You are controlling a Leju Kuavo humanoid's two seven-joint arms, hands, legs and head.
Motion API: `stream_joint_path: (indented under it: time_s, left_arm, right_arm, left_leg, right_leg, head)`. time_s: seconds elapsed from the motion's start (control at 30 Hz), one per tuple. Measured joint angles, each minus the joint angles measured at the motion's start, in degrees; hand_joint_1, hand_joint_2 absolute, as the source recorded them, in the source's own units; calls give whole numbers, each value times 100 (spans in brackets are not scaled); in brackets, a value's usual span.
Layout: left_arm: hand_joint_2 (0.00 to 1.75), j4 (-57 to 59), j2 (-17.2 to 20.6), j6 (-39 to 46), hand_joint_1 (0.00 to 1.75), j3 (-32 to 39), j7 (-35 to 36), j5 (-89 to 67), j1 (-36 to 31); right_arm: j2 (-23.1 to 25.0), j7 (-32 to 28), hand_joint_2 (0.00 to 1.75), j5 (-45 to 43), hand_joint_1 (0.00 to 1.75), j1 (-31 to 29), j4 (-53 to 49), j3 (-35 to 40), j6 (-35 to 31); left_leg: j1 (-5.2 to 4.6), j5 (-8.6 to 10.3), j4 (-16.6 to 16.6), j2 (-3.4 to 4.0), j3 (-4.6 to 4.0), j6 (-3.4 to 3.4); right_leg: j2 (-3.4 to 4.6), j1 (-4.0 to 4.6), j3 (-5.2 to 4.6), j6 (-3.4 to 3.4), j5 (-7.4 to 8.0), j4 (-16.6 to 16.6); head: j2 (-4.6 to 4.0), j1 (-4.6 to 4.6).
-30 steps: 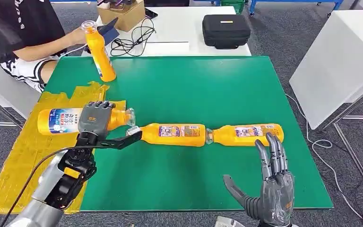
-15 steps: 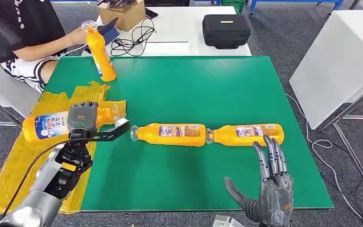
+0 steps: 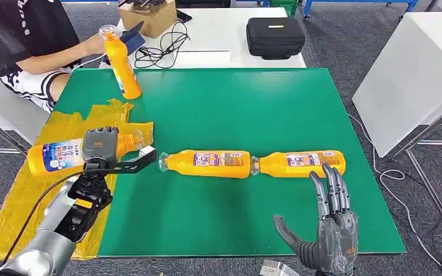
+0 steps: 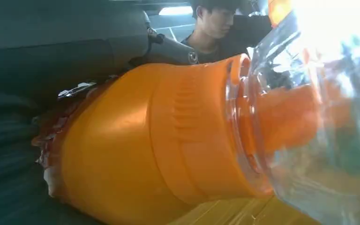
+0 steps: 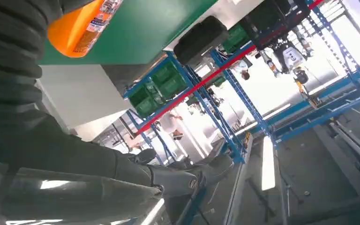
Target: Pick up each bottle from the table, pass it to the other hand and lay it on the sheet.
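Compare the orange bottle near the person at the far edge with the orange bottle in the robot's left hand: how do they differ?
The orange plastic bottle at the far edge stands nearly upright on the green mat, a person's hand behind it. The orange plastic bottle over the yellow sheet lies horizontal, gripped by the robot's left hand. Both are orange with clear caps.

Bottle point(image 3: 63, 155) labels printed, too small to read; no legible text.

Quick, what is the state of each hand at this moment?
Left hand: grips an orange bottle lying over the yellow sheet.
Right hand: open, fingers spread, holding nothing.
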Motion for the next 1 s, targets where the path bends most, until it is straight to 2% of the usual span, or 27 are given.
stream_joint_path:
  time_s: [0.33,0.37,0.4,0.43,0.47,1.0]
  left_arm:
    - [175,324,18,112,175,702,-308,2,121]
    - [175,356,13,113,166,762,-421,17,145]
    - [175,410,-2,140,147,852,-567,26,181]
    - [175,470,-24,188,80,931,-638,24,223]
    - [175,527,-55,232,3,990,-647,15,270]
    - [175,767,-247,219,0,1366,-645,0,516]
  right_arm:
    - [94,-201,175,-245,0,-138,94,-87,350]
    - [111,-216,175,-256,0,-165,109,-98,414]
    - [122,-243,175,-258,0,-200,133,-101,466]
    - [147,-264,175,-256,0,-225,173,-103,483]
    - [168,-271,175,-256,0,-248,206,-105,485]
    - [282,-337,175,-354,0,-349,374,-125,524]
  left_leg:
    - [0,0,0,-1,-2,0]
    - [0,0,-1,-1,-2,0]
    - [0,0,-1,0,-1,0]
    - [0,0,-1,1,-1,0]
    - [0,0,-1,0,-1,0]
    - [-1,0,-1,-2,10,0]
  right_leg:
    - [0,0,0,0,0,1]
    - [0,0,0,0,0,1]
    - [0,-1,0,0,0,1]
    - [0,-2,0,0,0,1]
    - [0,-1,-1,0,0,0]
    - [-1,0,11,0,0,1]
  head:
    - [0,0]
    - [0,2]
    - [0,0]
    - [0,0]
    - [0,2]
    - [0,0]
